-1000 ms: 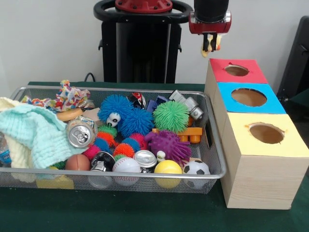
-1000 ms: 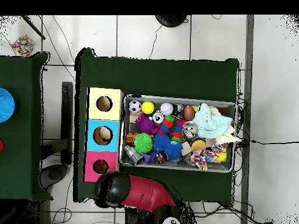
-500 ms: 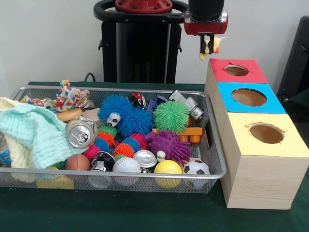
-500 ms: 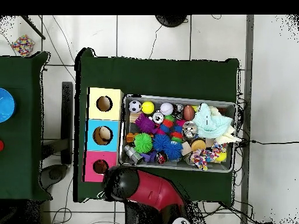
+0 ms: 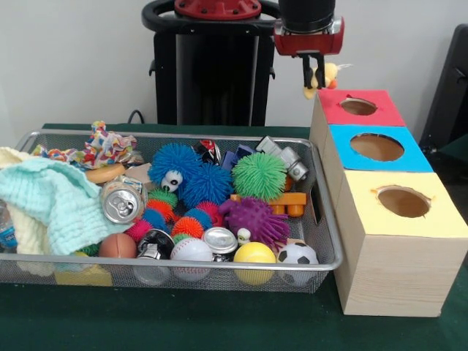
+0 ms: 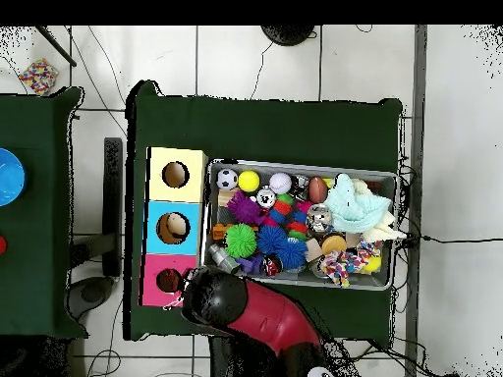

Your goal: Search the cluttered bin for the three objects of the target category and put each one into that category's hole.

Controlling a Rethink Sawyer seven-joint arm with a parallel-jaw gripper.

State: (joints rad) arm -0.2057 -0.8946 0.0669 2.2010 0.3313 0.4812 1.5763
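Now the gripper (image 5: 313, 73) has shifted toward the bin (image 5: 326, 219), clenched on a small yellow-orange plush toy (image 5: 327, 75).

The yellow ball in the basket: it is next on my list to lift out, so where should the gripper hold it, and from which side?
Take the yellow ball across its widest part, coming straight down from above. Its top is bare, but the baseball and soccer ball crowd its flanks and the basket wall stands close in front, so the fingers probably fit best front and back.
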